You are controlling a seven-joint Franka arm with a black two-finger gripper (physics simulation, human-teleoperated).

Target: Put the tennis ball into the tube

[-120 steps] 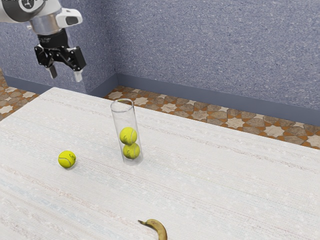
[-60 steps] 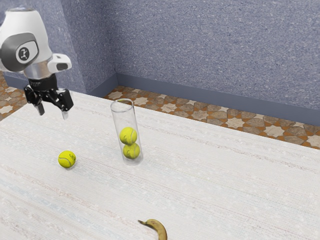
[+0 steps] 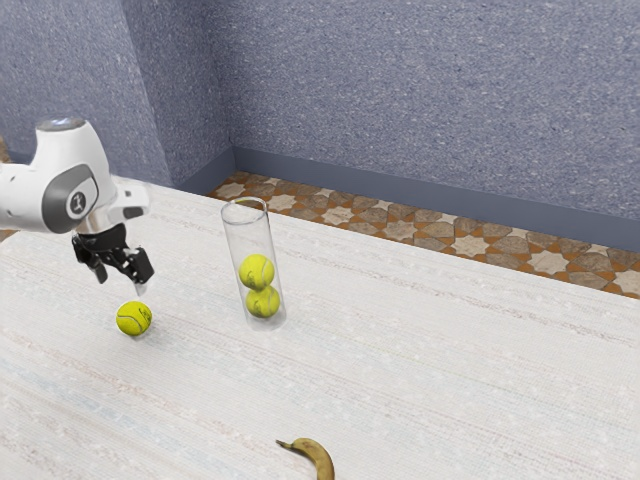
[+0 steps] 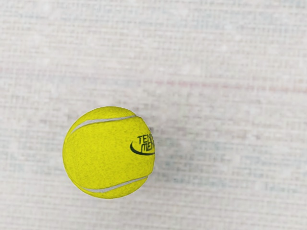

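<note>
The yellow, white-seamed tennis ball lies apart from the clear, upright, part-filled tube.

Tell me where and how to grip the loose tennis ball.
I'd come down from above and close on opposite sides at its widest part: the ball is round and rests on the table, apart from the tube, with the open gripper above it.

- The robot arm wears a smooth white shell with rounded contours.
- A blue-grey disc caps its upper housing.
- A dark grey curved panel carries a round emblem with a pale mark.
- The black, angular gripper, speckled with pale dots, sports a whitish fingertip.
</note>
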